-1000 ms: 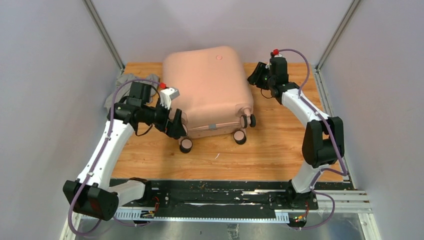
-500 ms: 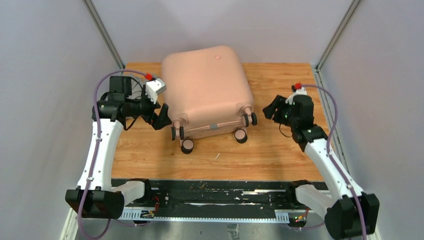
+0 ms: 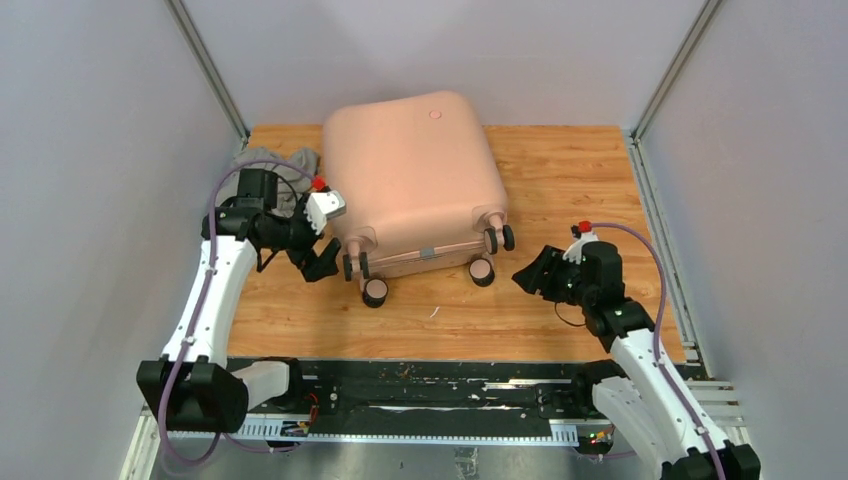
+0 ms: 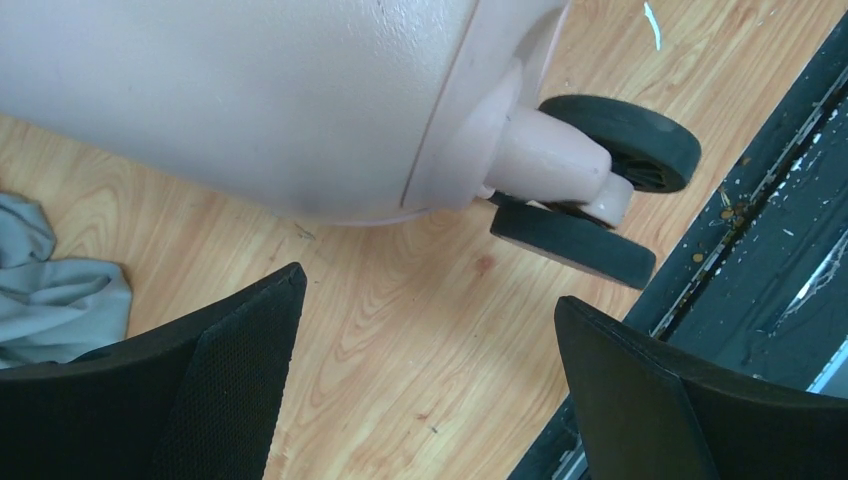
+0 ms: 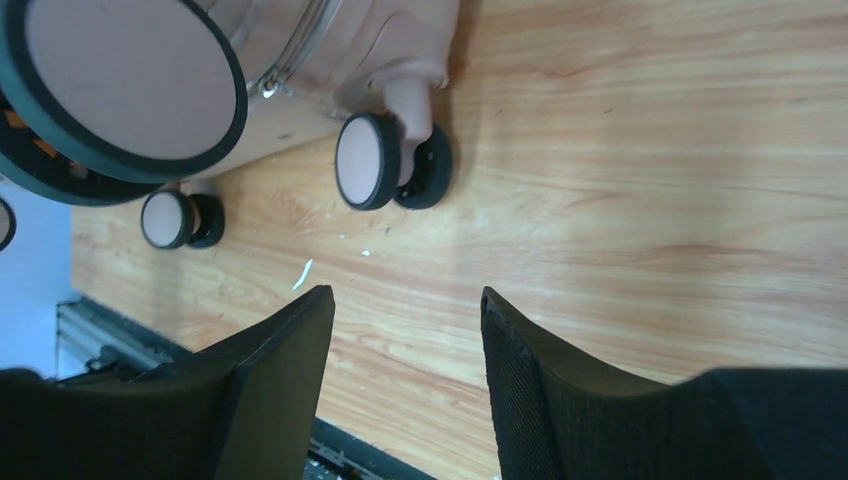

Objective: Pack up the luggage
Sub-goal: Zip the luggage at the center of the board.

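Toward the far edge of the worktop [image 3: 560,180], the closed suitcase [image 3: 415,175] lies lengthwise, wheels [image 3: 374,291] facing the near edge. The left claw [image 3: 322,262], spread and empty, sits just beside its near-left corner, nearer than the right claw [image 3: 528,275], which is also spread and empty.

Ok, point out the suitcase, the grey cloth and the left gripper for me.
suitcase [image 3: 415,170], top external view, middle of the pink shell.
grey cloth [image 4: 50,300], left wrist view, middle of its visible folds.
left gripper [image 4: 430,292], left wrist view, midway between its open fingertips.
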`<state>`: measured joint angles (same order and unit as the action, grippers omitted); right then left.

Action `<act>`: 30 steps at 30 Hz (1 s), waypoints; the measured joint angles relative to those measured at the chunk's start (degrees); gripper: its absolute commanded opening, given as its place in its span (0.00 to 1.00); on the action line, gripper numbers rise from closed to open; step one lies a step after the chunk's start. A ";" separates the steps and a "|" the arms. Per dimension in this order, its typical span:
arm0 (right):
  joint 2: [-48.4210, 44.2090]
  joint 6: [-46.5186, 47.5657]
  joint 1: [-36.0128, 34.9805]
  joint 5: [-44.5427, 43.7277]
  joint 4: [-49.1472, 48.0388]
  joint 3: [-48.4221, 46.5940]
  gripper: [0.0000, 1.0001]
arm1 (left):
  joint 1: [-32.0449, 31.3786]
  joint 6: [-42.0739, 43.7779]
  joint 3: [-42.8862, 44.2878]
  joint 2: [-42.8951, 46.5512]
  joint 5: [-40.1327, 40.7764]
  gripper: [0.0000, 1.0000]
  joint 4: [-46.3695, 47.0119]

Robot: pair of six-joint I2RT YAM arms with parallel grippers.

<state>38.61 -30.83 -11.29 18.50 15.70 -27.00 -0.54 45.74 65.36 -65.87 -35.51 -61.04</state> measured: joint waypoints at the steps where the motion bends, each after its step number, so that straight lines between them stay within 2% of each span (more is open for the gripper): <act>1: 0.85 -1.16 -0.72 1.16 -1.79 1.03 0.60 | -0.28 0.11 0.22 -0.79 0.00 1.00 -0.02; 10: 14.08 -10.58 -3.21 8.33 -20.85 -0.44 0.59 | -6.14 -4.00 2.10 -6.73 -0.42 0.99 1.11; 24: 35.78 -11.17 -0.13 10.01 -25.27 -14.82 0.57 | -7.96 -9.97 7.82 -7.04 -8.35 1.00 5.18; 30: 38.01 -10.21 -0.13 11.02 -26.03 -15.78 0.59 | -6.58 -10.21 7.82 -4.59 -8.04 1.00 5.62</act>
<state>76.62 -41.04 -11.42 29.52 -10.33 -42.78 -7.11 35.53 73.19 -70.46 -43.55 -55.42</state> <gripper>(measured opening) 0.577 0.999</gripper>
